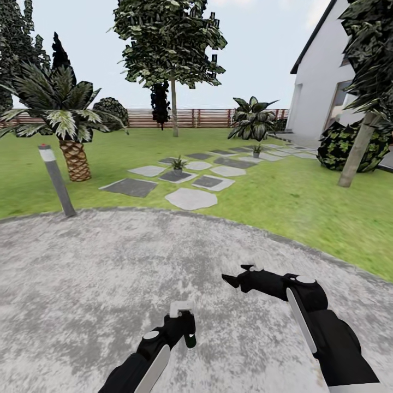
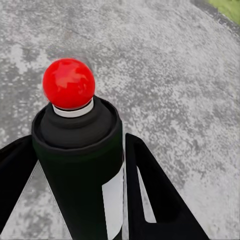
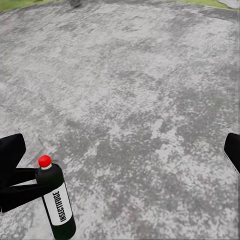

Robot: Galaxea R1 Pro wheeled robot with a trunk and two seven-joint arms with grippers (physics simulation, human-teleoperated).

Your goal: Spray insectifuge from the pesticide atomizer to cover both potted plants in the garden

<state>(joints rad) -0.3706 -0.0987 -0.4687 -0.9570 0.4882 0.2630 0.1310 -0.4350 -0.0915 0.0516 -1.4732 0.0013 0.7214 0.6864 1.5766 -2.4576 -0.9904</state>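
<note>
Left end effector (image 1: 183,327): closed around the pesticide atomizer (image 1: 188,333), fingers (image 2: 145,200) pressed to either side of the black body; held low over the gravel patio (image 1: 109,284), probably for carrying, not yet for aiming.
Pesticide atomizer: upright in the grip, red tip (image 2: 68,83) on top, white label reading INSECTIFUGE facing the right wrist camera (image 3: 59,207); lifted clear of the ground, judging by the head view.
Right end effector (image 1: 236,279): empty, fingers spread wide apart, hovering just beside the left arm's load; likely kept free as a spare.
Gravel patio: grey, round, underfoot; robot well inside its rim.
Bollard lamp (image 1: 56,180): tilted grey post at the patio's far left edge, beside the lawn (image 1: 305,207).
Stepping stones (image 1: 191,198): path leading away across the grass.
Near potted plant (image 1: 178,164): small rosette among the stones, well apart from the nozzle.
Far potted plant (image 1: 256,149): farther along the path, before the fence (image 1: 202,117).
Judgement: grasp done, both plants out of spray reach; driving closer called for.
</note>
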